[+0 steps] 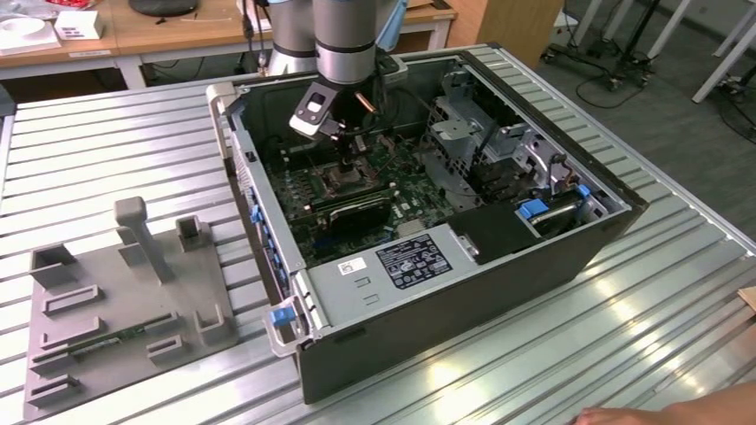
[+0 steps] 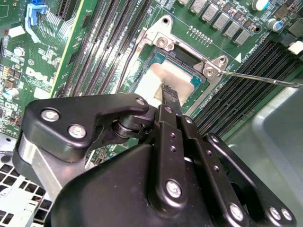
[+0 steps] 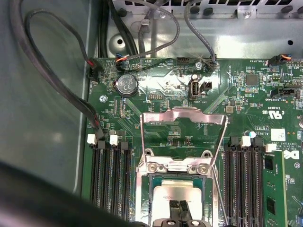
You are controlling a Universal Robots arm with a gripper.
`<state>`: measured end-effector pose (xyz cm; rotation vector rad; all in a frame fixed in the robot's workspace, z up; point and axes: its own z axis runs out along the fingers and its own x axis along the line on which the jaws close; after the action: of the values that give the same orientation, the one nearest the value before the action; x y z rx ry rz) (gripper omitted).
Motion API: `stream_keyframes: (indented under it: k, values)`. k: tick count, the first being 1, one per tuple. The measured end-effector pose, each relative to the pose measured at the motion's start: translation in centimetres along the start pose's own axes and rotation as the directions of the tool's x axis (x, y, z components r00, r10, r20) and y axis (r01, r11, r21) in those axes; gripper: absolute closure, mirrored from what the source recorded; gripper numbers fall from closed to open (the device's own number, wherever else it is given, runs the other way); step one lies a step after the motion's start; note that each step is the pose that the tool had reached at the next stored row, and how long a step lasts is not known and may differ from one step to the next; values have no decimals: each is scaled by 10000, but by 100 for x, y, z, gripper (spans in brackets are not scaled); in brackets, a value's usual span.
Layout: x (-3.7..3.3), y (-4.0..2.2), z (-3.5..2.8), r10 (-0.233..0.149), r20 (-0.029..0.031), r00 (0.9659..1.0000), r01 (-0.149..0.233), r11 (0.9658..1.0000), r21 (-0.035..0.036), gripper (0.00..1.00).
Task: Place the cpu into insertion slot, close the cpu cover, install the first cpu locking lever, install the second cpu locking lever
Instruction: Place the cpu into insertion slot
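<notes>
The cpu [image 3: 176, 191] lies flat in the insertion slot [image 3: 147, 188], its silvery top [image 2: 150, 81] showing in both wrist views. My gripper [image 3: 178, 209] is shut, with its two fingertips pressed together right over the chip's middle [image 2: 169, 92]. I cannot tell whether they touch it. The cpu cover [image 3: 183, 115] stands tipped up, open, at the socket's hinge side. One thin wire locking lever [image 2: 258, 77] sticks out, unlatched, from a socket corner, and another [image 2: 127, 60] runs along the opposite side. In the exterior view the gripper [image 1: 345, 170] reaches down into the open computer case [image 1: 590, 243].
Long black memory slots [image 3: 110, 182] flank the socket on both sides. Black cables [image 3: 52, 80] and a coin battery [image 3: 126, 85] lie beyond the cover. A grey fixture tray [image 1: 119, 310] sits at the exterior view's left. A hand [image 1: 661, 414] rests at the table's near edge.
</notes>
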<state>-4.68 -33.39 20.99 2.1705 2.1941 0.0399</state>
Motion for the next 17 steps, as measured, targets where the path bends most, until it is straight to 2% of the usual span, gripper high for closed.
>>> stream_keyframes:
  k: [5, 10, 17]
  values:
    - [6, -33, 11, 8, -3, 10000, -8, 10000, -1, 90]
    - [9, -36, 54, 17, -4, 10000, -17, 10000, -1, 90]
    - [10, -36, 64, 17, -6, 10000, -17, 10000, -2, 90]
